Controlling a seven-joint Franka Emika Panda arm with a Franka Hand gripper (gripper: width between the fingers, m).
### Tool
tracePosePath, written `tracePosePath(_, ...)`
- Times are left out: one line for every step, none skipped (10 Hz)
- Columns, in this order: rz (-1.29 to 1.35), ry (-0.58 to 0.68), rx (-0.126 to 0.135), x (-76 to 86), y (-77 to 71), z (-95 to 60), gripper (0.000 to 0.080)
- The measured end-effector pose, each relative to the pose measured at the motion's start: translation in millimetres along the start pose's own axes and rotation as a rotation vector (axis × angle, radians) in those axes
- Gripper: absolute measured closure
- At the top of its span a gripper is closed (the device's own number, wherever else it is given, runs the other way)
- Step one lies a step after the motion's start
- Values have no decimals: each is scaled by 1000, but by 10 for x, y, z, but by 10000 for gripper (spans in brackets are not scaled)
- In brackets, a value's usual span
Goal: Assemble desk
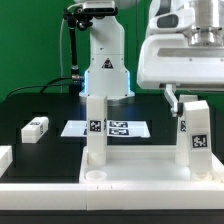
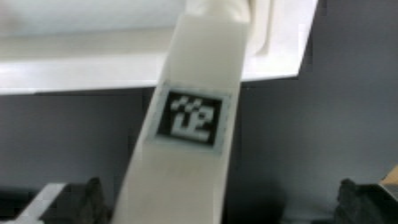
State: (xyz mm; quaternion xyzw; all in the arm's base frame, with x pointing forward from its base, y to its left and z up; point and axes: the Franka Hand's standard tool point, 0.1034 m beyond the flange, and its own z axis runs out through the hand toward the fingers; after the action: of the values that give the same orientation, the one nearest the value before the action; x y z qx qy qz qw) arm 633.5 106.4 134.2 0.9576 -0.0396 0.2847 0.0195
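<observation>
We've got the gripper [image 1: 182,98] hanging at the exterior view's right end of the tabletop [image 1: 140,172], right over the top of an upright leg [image 1: 192,135]. That leg stands on the tabletop's corner there, its black-and-white tag facing the camera.

In the wrist view the same leg [image 2: 187,120] runs straight up the middle of the picture, tag plain to see. The gripper [image 2: 214,205] straddles it. The two dark fingertips [image 2: 63,203] sit far out to either side, each with a strip of dark background showing between it and the leg. So the jaws are spread wide. They hold nothing, and as far as we can make out they touch nothing, with the leg simply standing between them. Behind the leg we see the white of the tabletop [image 2: 71,55], rather blurred.

Back in the exterior view, a second leg [image 1: 95,125] stands upright at the tabletop's far corner, on the exterior view's left, beside a round socket. The tabletop itself lies flat along the front of the black table [image 1: 40,160].

Off to the exterior view's left a third leg [image 1: 35,128] lies on its side on the table, well apart from the tabletop. The marker board [image 1: 110,128] lies flat behind the standing legs, in front of the arm's base [image 1: 103,70].
</observation>
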Motion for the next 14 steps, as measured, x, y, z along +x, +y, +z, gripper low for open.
tracePosePath(-2, -25, 1, 54, 33, -55, 150)
tracePosePath(-4, -33, 2, 105, 75, -94, 150)
tracePosePath(1, -88, -2, 141, 119, -125, 150)
tracePosePath(13, -154, -5, 206, 140, -159, 150)
tracePosePath(21, -239, -15, 254, 194, -174, 150)
tracePosePath(33, -292, -23, 326, 245, -189, 150)
tracePosePath(47, -400, -37, 330, 298, -215, 150)
tracePosePath(52, -483, -52, 367, 316, -219, 150)
tracePosePath(56, -509, -60, 420, 330, -197, 150)
tracePosePath(76, -509, -67, 446, 326, -185, 150)
tracePosePath(91, -499, -66, 449, 279, -177, 150)
tracePosePath(100, -484, -60, 448, 247, -157, 150)
tracePosePath(118, -470, -50, 429, 243, -125, 150)
tracePosePath(135, -444, -36, 416, 225, -84, 150)
